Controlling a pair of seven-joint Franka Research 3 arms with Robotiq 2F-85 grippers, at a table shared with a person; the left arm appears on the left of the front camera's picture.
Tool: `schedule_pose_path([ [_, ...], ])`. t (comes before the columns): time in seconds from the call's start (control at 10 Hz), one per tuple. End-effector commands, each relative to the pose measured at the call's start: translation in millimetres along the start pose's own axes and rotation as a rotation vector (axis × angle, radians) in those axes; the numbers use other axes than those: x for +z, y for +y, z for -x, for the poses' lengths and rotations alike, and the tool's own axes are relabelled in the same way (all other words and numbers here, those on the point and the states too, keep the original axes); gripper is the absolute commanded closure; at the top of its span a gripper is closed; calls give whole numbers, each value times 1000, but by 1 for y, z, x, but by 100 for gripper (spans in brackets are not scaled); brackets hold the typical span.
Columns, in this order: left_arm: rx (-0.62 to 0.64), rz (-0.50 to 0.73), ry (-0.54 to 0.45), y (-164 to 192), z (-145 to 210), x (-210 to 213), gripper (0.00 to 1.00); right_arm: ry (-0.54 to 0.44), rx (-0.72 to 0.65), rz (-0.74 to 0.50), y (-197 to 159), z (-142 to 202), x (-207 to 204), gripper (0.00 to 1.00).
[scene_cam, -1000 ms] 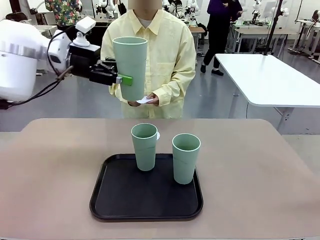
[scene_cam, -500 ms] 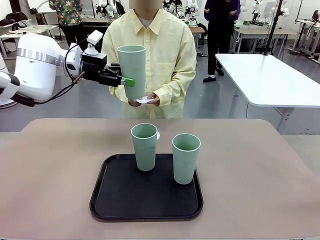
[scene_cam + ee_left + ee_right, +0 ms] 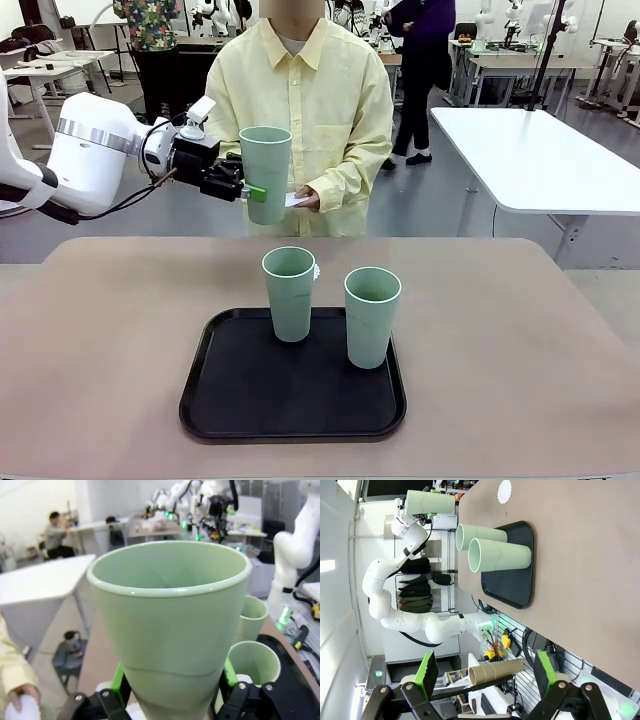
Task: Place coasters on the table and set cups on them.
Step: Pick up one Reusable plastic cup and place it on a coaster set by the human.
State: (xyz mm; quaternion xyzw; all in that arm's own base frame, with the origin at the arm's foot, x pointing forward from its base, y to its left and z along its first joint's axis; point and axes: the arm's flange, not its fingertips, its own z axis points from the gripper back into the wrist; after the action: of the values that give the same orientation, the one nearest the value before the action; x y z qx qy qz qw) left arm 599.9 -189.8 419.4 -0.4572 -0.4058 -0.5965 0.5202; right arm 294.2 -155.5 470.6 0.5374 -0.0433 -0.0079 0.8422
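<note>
Beige counter (image 3: 110,330) carries a black tray (image 3: 225,405) with two cups (image 3: 289,293) standing in it. At left, the left tool (image 3: 261,192) is clamped low on a third cup (image 3: 266,160), held upright in the air just in front of the person's hand (image 3: 305,199), which holds white coasters (image 3: 291,200). One coaster (image 3: 504,491) lies beyond the tray. Gripped low on a smooth taper, the cup could tip or slip; on the way down it might bump the hand or land off-centre. The right tool (image 3: 485,680) hangs with fingers apart, empty.
</note>
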Motion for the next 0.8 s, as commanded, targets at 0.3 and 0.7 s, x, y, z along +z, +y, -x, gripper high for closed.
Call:
schedule_pose_path([
  [0.3,-1,-12,-19,-1,-11,2,16,1,6,-8,1,0,0,0],
  [0.7,17,44,-21,46,30,-15,16,1,6,-8,1,0,0,0],
])
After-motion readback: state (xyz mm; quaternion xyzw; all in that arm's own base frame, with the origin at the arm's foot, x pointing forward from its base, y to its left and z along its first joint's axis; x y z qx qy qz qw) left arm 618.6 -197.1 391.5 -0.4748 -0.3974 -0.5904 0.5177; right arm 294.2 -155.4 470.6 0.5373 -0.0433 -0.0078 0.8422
